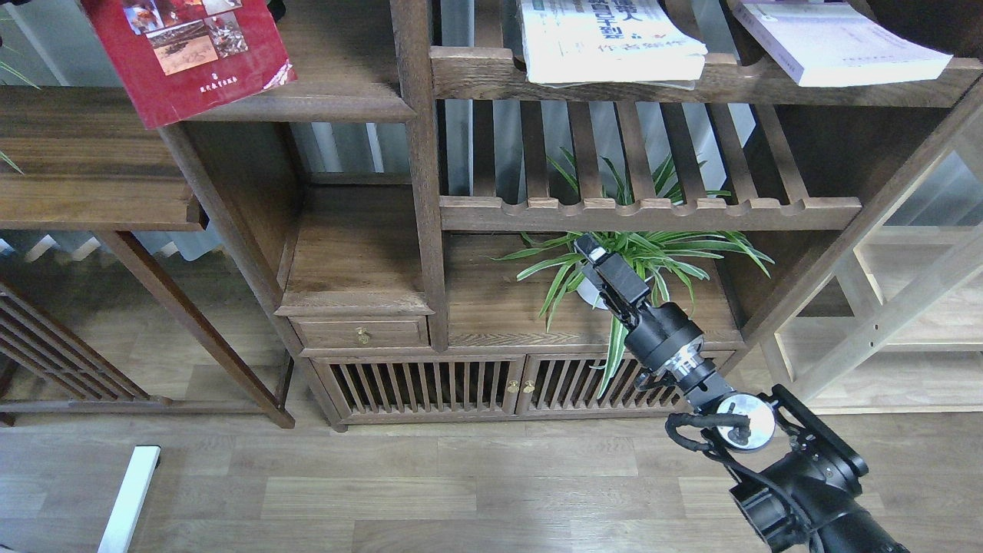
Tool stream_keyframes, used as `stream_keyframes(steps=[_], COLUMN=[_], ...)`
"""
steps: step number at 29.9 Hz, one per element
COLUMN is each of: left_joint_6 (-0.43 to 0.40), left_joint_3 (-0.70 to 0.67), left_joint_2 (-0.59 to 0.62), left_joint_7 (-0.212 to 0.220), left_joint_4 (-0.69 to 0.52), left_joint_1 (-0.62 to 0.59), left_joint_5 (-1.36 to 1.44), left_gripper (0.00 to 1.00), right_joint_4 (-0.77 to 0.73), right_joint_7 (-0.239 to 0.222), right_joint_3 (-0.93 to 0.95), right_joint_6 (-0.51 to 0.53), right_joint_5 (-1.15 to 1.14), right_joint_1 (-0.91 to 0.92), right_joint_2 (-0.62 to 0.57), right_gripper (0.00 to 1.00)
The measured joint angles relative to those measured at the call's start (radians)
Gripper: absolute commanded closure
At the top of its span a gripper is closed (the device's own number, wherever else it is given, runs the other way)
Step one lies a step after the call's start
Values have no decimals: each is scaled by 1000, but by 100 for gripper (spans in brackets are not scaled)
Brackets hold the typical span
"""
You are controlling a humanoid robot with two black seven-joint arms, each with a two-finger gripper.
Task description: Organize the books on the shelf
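The thin red book (184, 57) hangs tilted at the top left, its lower right corner over the solid dark shelf plank (338, 104). What holds it is out of view past the top edge; my left gripper does not show. The large white book with dark characters (610, 42) and the thick pale lavender book (833, 42) lie flat on the upper slatted rack (714, 81). My right gripper (593, 252) hovers low in front of the potted plant, empty, its fingers too dark to tell apart.
A spider plant in a white pot (630, 265) stands on the cabinet top behind my right gripper. A second slatted rack (653, 211) runs above it. A vertical post (418, 153) divides the bookcase. A lower side shelf (92, 200) sits at the left.
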Motion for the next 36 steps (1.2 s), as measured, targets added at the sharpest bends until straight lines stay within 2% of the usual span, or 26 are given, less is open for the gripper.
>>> stream_keyframes(steps=[6,10,13,17,27,36], left_joint_6=[0,0,0,5,78,143], left_joint_3=[4,4,8,10,10,60], left_joint_2=[-34,-52,-63,-65,-53,-124], left_joint_7=[-12,-66,-88,-92,-97,-99], left_joint_4=[9,10,10,10,66,100], left_joint_1=[-39,-63,-74,-86,-93,-154], left_joint_5=[70,135,152,179,268,308], left_gripper=[100,100,100,100,100,100], right_joint_4=[0,0,0,0,-9,-14], right_joint_7=[0,0,0,0,-1,-2], right_joint_3=[-3,-4,-4,-5,-8,-9], right_joint_6=[0,0,0,0,0,0], right_joint_5=[1,1,1,2,0,1], right_joint_1=[3,5,10,15,44,62], right_joint_2=[1,2,2,5,34,53], right_gripper=[2,2,2,2,2,2])
